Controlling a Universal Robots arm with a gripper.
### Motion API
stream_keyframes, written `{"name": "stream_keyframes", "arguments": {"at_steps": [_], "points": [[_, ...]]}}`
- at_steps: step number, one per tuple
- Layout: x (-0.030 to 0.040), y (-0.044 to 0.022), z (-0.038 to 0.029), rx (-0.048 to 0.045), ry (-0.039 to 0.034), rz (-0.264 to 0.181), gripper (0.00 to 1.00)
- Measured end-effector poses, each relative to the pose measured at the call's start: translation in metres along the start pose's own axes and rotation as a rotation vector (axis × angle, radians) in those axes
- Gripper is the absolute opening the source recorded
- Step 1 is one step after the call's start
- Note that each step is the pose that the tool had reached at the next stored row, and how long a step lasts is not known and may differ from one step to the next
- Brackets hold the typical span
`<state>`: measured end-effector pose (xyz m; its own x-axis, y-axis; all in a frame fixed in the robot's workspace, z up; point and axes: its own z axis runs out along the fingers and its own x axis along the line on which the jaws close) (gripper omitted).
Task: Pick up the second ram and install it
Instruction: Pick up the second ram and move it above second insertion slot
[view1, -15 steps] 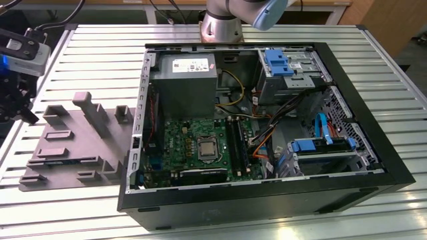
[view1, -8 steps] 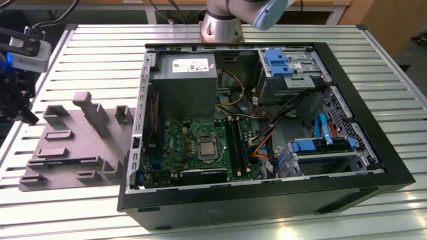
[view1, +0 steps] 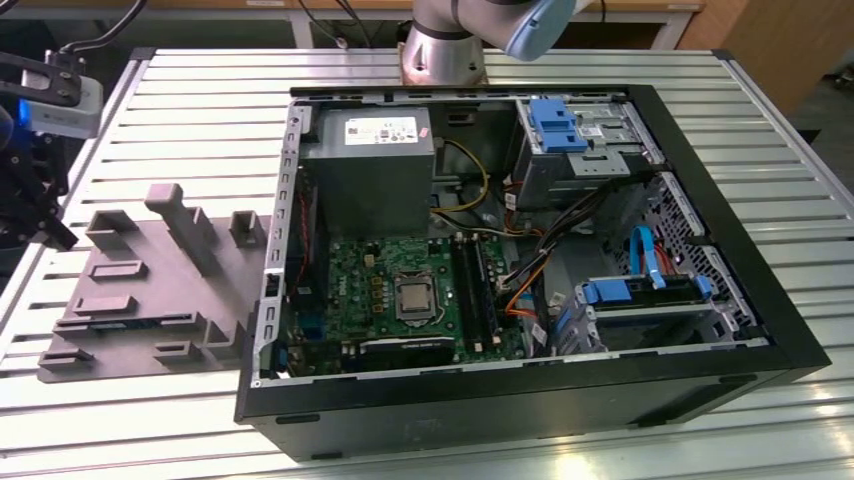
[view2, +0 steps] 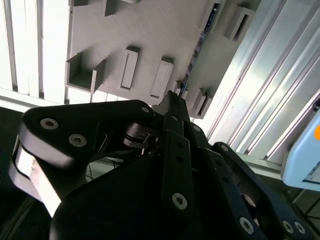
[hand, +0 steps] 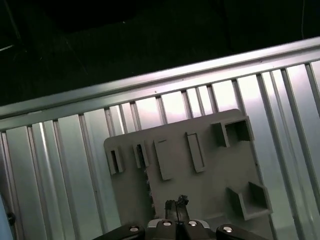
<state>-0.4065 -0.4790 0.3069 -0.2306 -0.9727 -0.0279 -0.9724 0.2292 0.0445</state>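
In the exterior view the tool (view1: 56, 235) hangs at that view's left edge, beside the grey tray (view1: 147, 270) on the desk (view1: 174, 80). In the second wrist view it looks clenched on nothing, and the second ram (view2: 197, 47) sits in the tray (view2: 150, 30) just past its tips. In the first wrist view the tool (hand: 176, 202) hovers above the tray (hand: 210, 180).

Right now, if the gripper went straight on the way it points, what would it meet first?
Probably the tray, close by the ram that lies along it. The gripper hangs above the tray, but depth is unclear.
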Motion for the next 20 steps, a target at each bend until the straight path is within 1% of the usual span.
{"name": "stream_keyframes", "arguments": {"at_steps": [11, 20], "points": [[0.0001, 0.0000, 0.0024, -0.0040, 0.0064, -0.143, 0.11], [0.0013, -0.0004, 0.0071, -0.0062, 0.0098, -0.216, 0.11]]}}
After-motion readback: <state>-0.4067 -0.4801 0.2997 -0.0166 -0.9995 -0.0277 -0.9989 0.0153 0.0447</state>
